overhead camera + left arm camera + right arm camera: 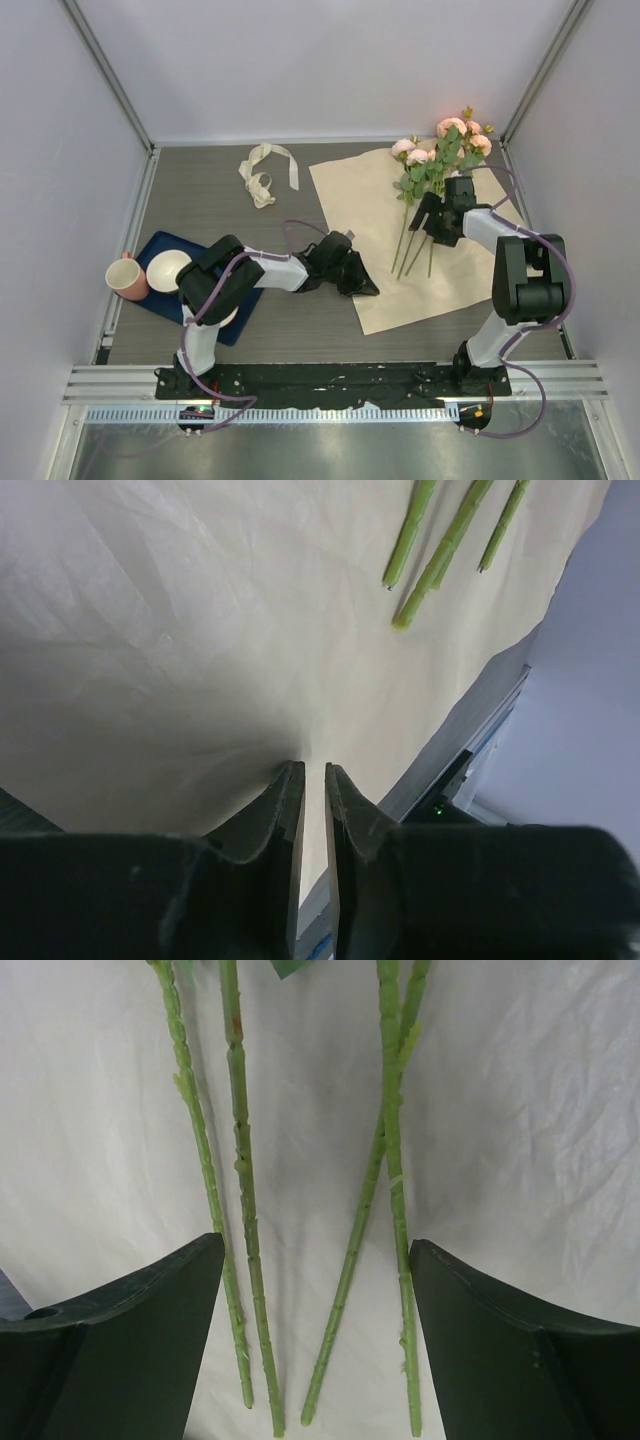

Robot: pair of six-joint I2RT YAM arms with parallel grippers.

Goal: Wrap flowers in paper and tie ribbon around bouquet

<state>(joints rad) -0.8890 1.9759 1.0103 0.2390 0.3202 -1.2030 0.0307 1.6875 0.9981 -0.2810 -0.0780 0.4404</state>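
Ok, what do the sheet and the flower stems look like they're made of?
The paper looks like thin matte wrapping paper, cream on this face: fine wrinkles and soft creases all over, no gloss. The flower stems look like moulded plastic, probably artificial: even light green, slightly waxy, with regular ridges and blunt ends.

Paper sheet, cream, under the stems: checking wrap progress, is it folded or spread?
Spread. The large cream-beige paper sheet lies flat in the top view, thin green stems bare on it, no edge folded over them.
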